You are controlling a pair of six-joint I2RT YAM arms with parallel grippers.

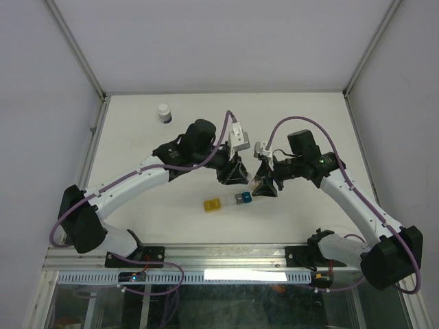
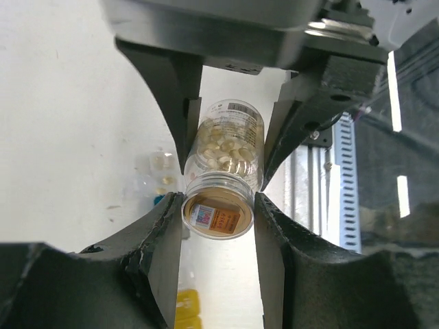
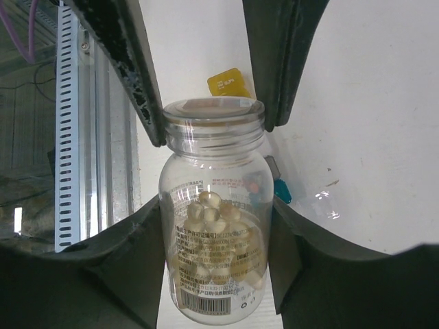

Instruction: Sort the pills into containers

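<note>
A small clear vial (image 1: 255,181) of pale tan pills hangs above the table between both grippers. In the left wrist view my left gripper (image 2: 218,209) is shut on the vial's capped end (image 2: 218,214), and the pills (image 2: 226,147) show through the glass beyond it. In the right wrist view my right gripper (image 3: 216,229) is shut on the vial's body (image 3: 216,260), with the left fingers at its cap. The pillbox strip lies on the table just below: a yellow cube (image 1: 212,203), a clear cube (image 1: 230,201), a grey cube and a blue cube (image 1: 245,198).
A small white-capped dark bottle (image 1: 164,113) stands at the back left. A metal rail (image 1: 226,257) runs along the table's near edge. White walls close the left, right and back sides. The yellow cube (image 3: 228,83) and blue cube (image 3: 282,190) show past the vial.
</note>
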